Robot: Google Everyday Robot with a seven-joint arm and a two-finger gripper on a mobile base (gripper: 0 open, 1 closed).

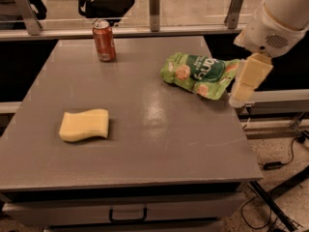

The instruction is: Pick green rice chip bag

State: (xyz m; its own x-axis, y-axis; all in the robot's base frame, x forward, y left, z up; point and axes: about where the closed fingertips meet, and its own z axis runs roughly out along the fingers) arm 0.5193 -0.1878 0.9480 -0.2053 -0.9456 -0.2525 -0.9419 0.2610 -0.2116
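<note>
Crinkly light-green rice chip bag point(197, 74): lies flat on the far right part of the grey rectangular table point(145, 144), right end close to the table's right edge. It has a dark green centre panel with white lettering that runs slantwise and is not legible. Round orange-tan rice cake images sit on the left part, the lower middle and the right end. The foil is creased, with highlights along the folds.

Cream-coloured gripper point(242, 88): hangs from the white arm housing point(277, 18) at the upper right, pointing down and slightly left, at the table's right edge just beside the bag's right end. In this view it overlaps the bag's end. Contact cannot be told, but the gripper is open.

Other items on the table:
- Red soda can point(104, 41), upright, far left-centre, well apart from the bag.
- Yellow wavy-edged sponge point(84, 124), flat, near left, well apart from both.

A drawer with a dark handle point(128, 214) is below the front edge. Black cables point(285, 164) lie on the floor at right.
</note>
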